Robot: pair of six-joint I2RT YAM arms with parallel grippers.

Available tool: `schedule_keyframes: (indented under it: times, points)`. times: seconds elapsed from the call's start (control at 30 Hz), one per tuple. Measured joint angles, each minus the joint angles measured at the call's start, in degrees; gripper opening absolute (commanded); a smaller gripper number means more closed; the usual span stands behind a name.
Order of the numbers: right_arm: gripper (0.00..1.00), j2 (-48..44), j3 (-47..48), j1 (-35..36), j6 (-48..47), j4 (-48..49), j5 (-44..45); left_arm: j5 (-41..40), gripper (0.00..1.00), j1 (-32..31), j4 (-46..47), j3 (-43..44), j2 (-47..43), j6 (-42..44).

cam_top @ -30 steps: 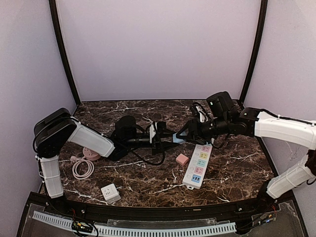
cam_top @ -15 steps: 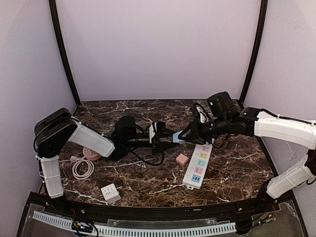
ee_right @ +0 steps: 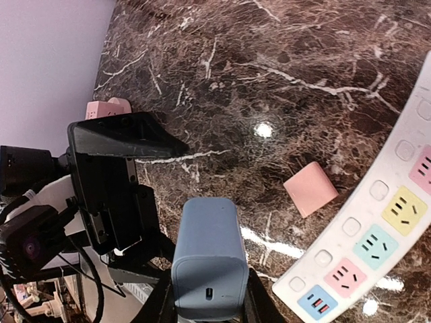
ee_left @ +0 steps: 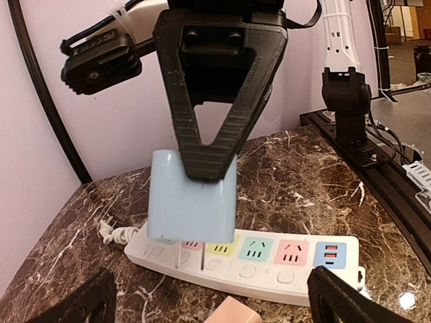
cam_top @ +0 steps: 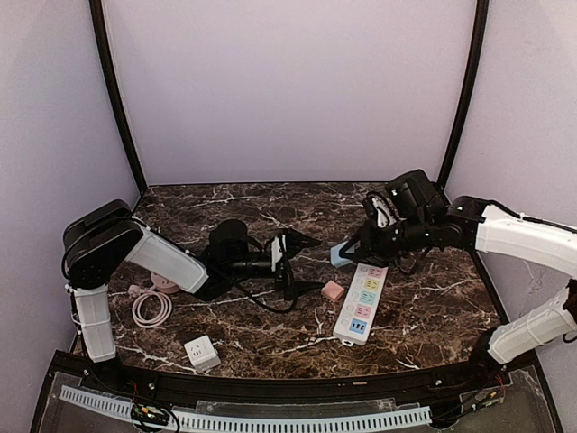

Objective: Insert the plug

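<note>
Right gripper (ee_left: pixel 205 168) was clamped on the smooth, round-cornered pale-blue plug (ee_left: pixel 192 210), which stood upright, long axis vertical, its lower end in the air off to the side of the white power strip (ee_left: pixel 269 262) with pastel sockets. Left gripper (cam_top: pixel 305 264) stood spread wide, empty, facing it. Beside the strip a pink cube (cam_top: pixel 333 290) lay on the veined dark marble table (cam_top: pixel 225 325).

place: robot lab test cell | evidence: lavender backdrop (cam_top: pixel 288 90) and black frame poles (cam_top: pixel 113 99) beyond right claw (cam_top: pixel 345 253); marble-print tabletop (cam_top: pixel 270 334) beneath it; cable track (cam_top: pixel 270 421), extrusion rail (ee_left: pixel 404 195) and bolted arm base (ee_left: pixel 345 101) nearer than it
</note>
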Motion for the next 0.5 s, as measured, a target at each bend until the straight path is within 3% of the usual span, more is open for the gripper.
schedule_keyframes:
  times: [0.27,0.5]
  points:
    - [0.00,-4.6,-0.5,0.0,6.9,-10.2,6.5,-2.6,0.99,0.2,-1.8,-0.8,-1.0,1.7]
    - [0.00,-1.4,1.6,0.0,15.3,-23.6,9.2,-4.8,0.99,1.5,-2.8,-1.2,-3.0,1.8]
